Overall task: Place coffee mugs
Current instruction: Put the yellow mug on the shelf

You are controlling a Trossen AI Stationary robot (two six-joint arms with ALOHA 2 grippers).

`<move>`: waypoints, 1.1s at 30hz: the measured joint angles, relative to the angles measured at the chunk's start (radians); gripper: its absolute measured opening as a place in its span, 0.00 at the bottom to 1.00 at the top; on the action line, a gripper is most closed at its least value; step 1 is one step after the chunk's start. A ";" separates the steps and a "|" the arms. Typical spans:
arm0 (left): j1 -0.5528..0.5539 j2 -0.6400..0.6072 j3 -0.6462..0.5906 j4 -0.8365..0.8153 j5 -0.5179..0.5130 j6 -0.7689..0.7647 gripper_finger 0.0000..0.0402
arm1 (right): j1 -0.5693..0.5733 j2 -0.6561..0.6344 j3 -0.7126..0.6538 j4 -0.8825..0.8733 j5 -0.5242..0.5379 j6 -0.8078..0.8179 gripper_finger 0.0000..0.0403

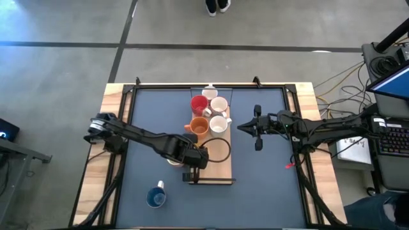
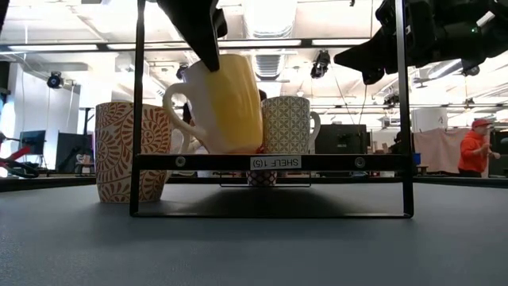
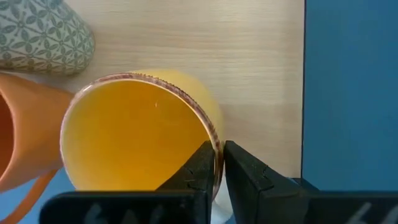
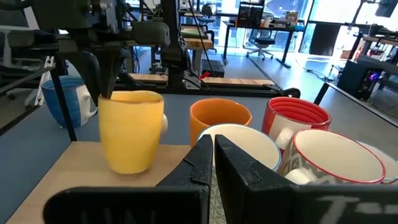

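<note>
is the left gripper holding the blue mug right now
No. The left gripper is pinching the rim of the yellow mug over the wooden shelf, while the blue mug sits apart on the table.

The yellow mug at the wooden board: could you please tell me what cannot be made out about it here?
- High view: the round yellow ceramic mug is almost wholly hidden beneath the left hand.
- Low view: the black metal shelf bar hides its base, so contact with the pale wooden board cannot be told.
- Left wrist view: its handle does not show, whether hidden or cut off.
</note>
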 joint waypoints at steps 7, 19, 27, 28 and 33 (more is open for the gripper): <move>0.014 0.011 0.000 0.000 0.001 0.035 0.05 | 0.000 0.000 0.000 -0.004 0.001 0.000 0.02; 0.029 0.018 0.000 -0.006 -0.005 0.018 0.07 | 0.000 0.000 0.000 -0.006 0.001 0.000 0.02; 0.030 0.019 0.000 -0.002 -0.006 0.016 0.18 | 0.000 0.000 0.000 -0.006 0.001 0.000 0.02; 0.030 0.019 0.000 -0.002 -0.006 0.015 0.20 | 0.000 0.000 0.000 -0.006 0.001 0.000 0.02; 0.030 0.019 0.000 -0.001 -0.006 0.015 0.26 | 0.000 0.000 0.000 -0.006 0.001 0.000 0.02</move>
